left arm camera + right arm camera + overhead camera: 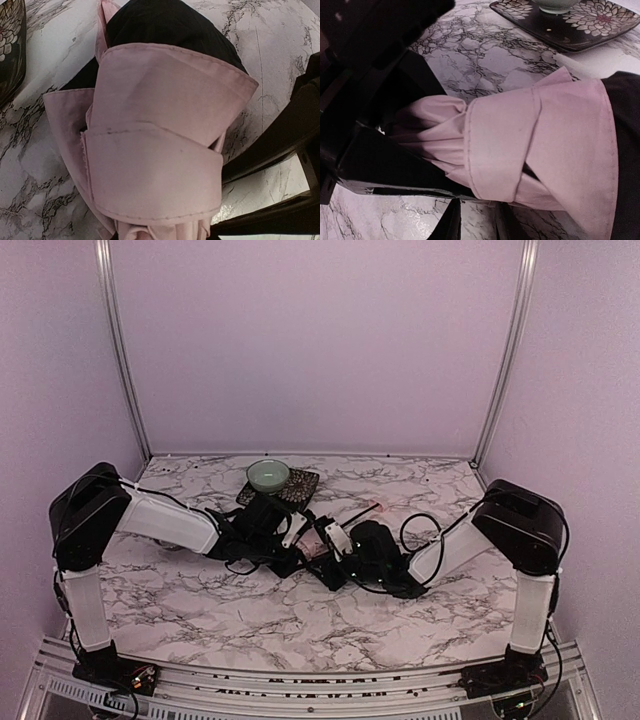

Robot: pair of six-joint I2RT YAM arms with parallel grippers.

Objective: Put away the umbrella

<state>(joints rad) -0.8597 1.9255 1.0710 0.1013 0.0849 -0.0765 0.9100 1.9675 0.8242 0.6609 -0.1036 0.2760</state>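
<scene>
The umbrella (pixel 322 548) lies at the table's middle between both arms, a pale pink bundle with black lining, bound by a pink strap (pixel 155 165). A thin dark shaft runs up-right from it to a small pink end (pixel 377 505). My left gripper (pixel 300 537) is shut on the gathered pink end, which shows in the right wrist view as fabric (pixel 435 125) pinched in its black jaws. My right gripper (pixel 477 220) comes in from the right. Its two dark fingers stand close together below the strap. Their tips are hidden under the fabric, so any grip is unclear.
A pale green bowl (pixel 268 475) sits on a dark flower-patterned plate (pixel 303 488) just behind the umbrella. The plate also shows in both wrist views, plate (pixel 580 22) and plate (pixel 10 45). Black cables (pixel 420 525) loop beside the right arm. Purple walls enclose the marble table (pixel 200 610).
</scene>
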